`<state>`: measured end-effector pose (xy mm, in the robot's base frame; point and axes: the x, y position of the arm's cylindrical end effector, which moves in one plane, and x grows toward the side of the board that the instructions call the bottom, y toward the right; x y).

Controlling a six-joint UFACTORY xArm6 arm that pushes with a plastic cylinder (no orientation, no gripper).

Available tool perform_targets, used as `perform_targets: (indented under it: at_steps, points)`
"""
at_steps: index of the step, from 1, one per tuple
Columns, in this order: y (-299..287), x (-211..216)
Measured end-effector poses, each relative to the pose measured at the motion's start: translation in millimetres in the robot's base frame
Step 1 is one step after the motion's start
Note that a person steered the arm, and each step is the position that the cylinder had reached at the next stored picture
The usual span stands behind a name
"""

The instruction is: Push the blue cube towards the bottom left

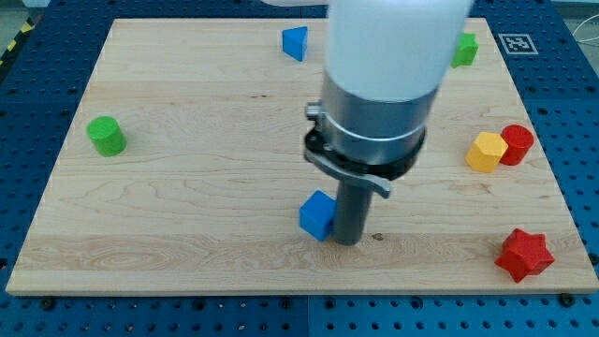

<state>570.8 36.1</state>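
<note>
On the wooden board (187,187), bottom-middle, my tip (347,241) sits touching the blue cube (317,215) on its right side; it's a bare rod, so it grips nothing. Cube looks small, light and rigid, probably slides easily, so I'd press its upper-right face.

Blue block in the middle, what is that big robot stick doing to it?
My tip sits right against the blue cube, on its side toward the view's right, ready to push it toward the bottom left of the wooden board. The cube is near the board's bottom middle. The other blocks lie apart from it: a green cylinder at the view's left, a red star at the bottom right.
</note>
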Motion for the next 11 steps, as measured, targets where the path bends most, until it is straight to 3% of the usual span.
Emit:
perform_targets:
  at_steps: [1, 4, 6, 11]
  points:
    - [-12.2, 0.0]
    - [31.2, -2.0]
    - [1.7, -24.9]
    - [-117.0, -20.0]
